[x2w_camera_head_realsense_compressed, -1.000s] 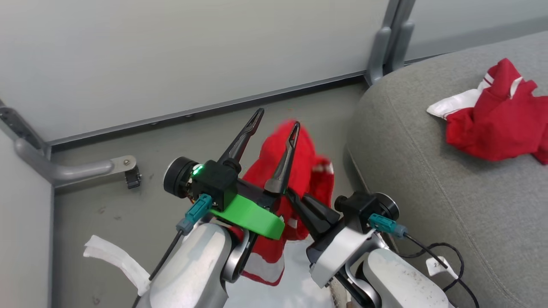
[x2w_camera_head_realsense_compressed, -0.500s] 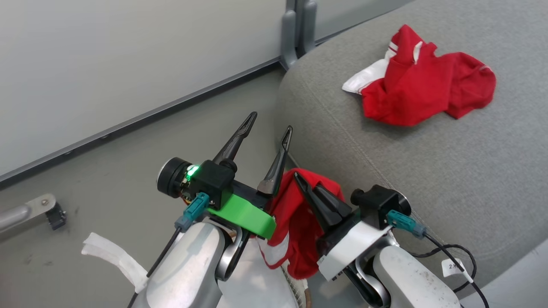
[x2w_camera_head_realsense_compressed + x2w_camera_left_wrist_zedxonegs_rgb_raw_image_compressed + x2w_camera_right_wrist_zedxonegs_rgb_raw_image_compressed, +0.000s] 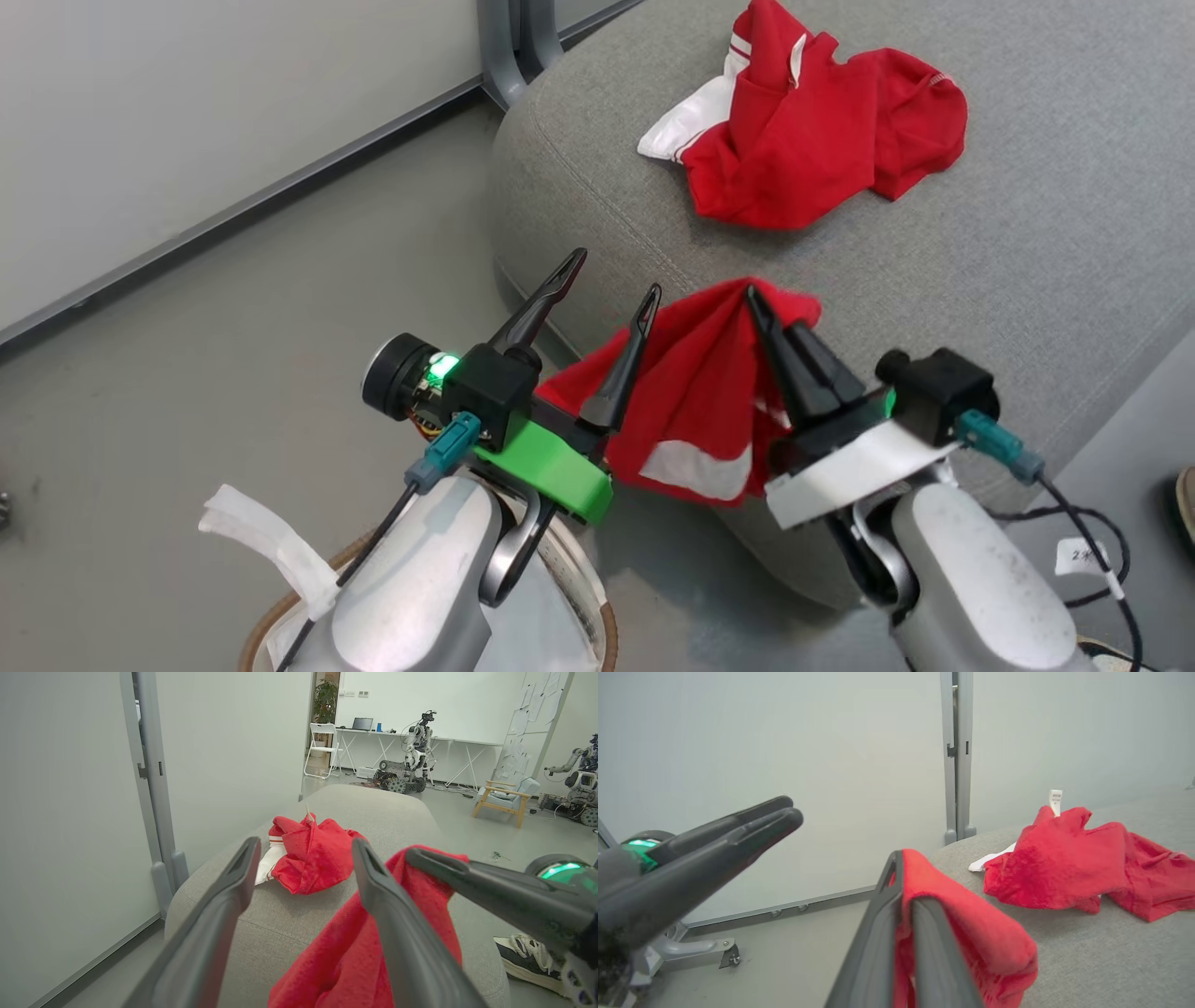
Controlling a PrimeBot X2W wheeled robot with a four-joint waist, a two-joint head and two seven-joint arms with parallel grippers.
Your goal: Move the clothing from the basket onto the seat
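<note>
Looking close to our own body first, we see the basket (image 3: 606,635) low down, with its brown woven rim; a soft white strip hangs from our left arm; just above the basket our left gripper (image 3: 616,271) has its two long dark fingers wide apart and holds nothing, same as a moment ago; our right gripper (image 3: 752,297) has its fingers tight together, clamped on a red jersey (image 3: 695,392) that droops in soft folds with a white patch; a second ago that jersey hung over the bare floor (image 3: 233,327) next to the seat; we have turned since, and now it hangs over the rounded edge of the seat (image 3: 980,280); so we think it is nearly ready to be let go; the seat is big, grey and fuzzy, with a stitched line; farther on, another red jersey (image 3: 803,140) lies crumpled on it; behind is a smooth pale wall (image 3: 187,112).
</note>
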